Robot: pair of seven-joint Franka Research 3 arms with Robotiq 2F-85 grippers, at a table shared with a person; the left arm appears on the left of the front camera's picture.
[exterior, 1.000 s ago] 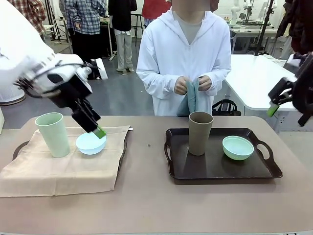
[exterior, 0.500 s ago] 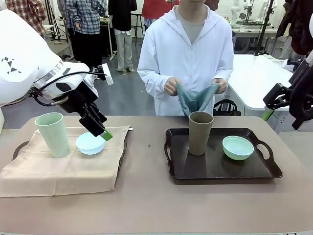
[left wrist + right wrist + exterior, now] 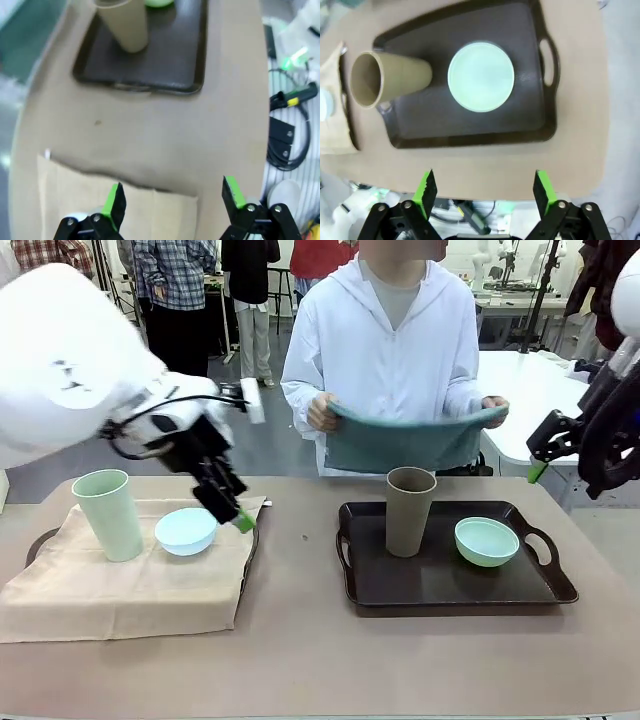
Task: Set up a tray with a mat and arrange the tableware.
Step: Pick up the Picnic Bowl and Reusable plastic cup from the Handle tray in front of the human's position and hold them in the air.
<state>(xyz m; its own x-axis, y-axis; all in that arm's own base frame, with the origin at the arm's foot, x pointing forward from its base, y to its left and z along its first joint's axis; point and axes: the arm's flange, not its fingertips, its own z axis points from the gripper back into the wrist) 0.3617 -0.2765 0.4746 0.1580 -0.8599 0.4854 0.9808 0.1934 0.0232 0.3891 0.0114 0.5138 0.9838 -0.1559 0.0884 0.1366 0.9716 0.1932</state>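
A beige mat (image 3: 130, 590) covers the left tray (image 3: 38, 544), carrying a green cup (image 3: 107, 513) and blue bowl (image 3: 186, 530); that setting looks done. The left claw (image 3: 173, 194) hangs near the bowl, wide and empty. The right tray (image 3: 440, 585) lies bare under its brown cup (image 3: 410, 512) and green bowl (image 3: 487, 541), so the person (image 3: 390, 350) spreads a teal cloth (image 3: 405, 440) behind it, likely its mat. The right claw (image 3: 484, 185), wide and empty, waits aside.
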